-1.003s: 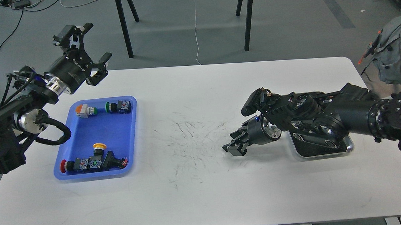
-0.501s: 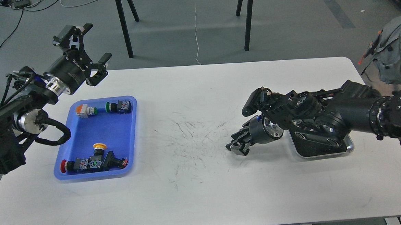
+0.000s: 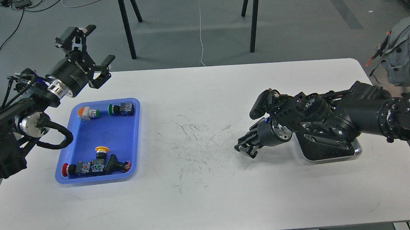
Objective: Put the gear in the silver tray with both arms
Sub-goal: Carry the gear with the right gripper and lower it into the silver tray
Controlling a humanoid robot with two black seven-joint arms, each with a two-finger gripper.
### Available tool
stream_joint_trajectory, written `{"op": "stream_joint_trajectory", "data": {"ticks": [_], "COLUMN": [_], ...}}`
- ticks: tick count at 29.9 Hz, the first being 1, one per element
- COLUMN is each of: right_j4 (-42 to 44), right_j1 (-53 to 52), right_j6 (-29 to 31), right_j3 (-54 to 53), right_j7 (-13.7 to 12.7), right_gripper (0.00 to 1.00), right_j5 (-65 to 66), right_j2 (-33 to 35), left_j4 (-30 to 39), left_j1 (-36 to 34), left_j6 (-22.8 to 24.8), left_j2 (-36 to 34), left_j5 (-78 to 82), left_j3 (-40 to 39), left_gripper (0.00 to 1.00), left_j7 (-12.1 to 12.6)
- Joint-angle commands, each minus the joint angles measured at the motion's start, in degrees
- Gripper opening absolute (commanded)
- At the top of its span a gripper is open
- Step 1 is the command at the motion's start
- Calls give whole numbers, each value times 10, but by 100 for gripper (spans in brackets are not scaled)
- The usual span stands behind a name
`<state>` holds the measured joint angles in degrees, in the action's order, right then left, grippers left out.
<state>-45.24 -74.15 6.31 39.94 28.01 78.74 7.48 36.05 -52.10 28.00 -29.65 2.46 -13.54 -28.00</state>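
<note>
A wide white table [image 3: 202,199] fills most of the view from our head, its middle marked with dark scuffs. Beyond its far edge lies a grey floor with black stand legs [image 3: 126,24] and loose cables.

Our right arm [image 3: 349,118] reaches in from the right edge, black with silver joint rings, and lies low across the right part of the table. It passes over the silver tray [image 3: 357,152], hiding most of it. The tray sits on the table near the right side; only its shiny rim, a rounded near corner and a strip of dark bottom show below the arm. We cannot tell whether anything lies inside it.

Our left arm [image 3: 26,114] comes in from the left edge and rises toward the table's far left corner.

A blue plastic tray [image 3: 87,142] rests on the left part of the table, well apart from the silver one. It holds several push-button switches: one with an orange cap [image 3: 87,112] and one with a green cap [image 3: 120,109] at the far end, and one with a yellow cap [image 3: 102,151] and one with a red cap [image 3: 78,168] among black parts at the near end.

Our left claw [image 3: 91,52] is raised above the far end of the blue tray, its two fingers spread wide and holding nothing.

Our right claw [image 3: 245,147] points left and down, just above bare table left of the silver tray. It is dark and seen from the side, its fingers nearly closed, and we cannot tell whether it holds anything.
</note>
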Motion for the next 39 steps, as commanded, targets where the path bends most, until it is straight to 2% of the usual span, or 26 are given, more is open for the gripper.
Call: {"op": "stream_joint_trajectory", "data": {"ticks": [1, 7, 15, 26, 33, 39], "right_j4": [2, 2, -5, -27, -84, -110], "right_j1": [1, -6, -5, 18, 36, 52], "right_j6": [0, -1, -9, -7, -4, -2], "right_j3": [1, -4, -80, -193, -223, -196], "right_j7": [0, 0, 0, 0, 0, 0], "right_gripper": [11, 3, 2, 2, 2, 2], "right_j5": [0, -2, -11, -17, -17, -11], "right_j2": [0, 2, 41, 153, 258, 318], "left_j4": [0, -1, 0, -27, -40, -56], "left_j1": [1, 2, 3, 4, 5, 3], "left_j6": [0, 0, 0, 0, 0, 0], "left_j2": [-1, 2, 5, 37, 59, 70], "left_j5": [1, 0, -1, -7, -10, -10], "left_j3": [0, 0, -1, -1, -2, -1], "left_gripper": [100, 100, 100, 100, 100, 100], "left_j7": [0, 0, 0, 0, 0, 0]}}
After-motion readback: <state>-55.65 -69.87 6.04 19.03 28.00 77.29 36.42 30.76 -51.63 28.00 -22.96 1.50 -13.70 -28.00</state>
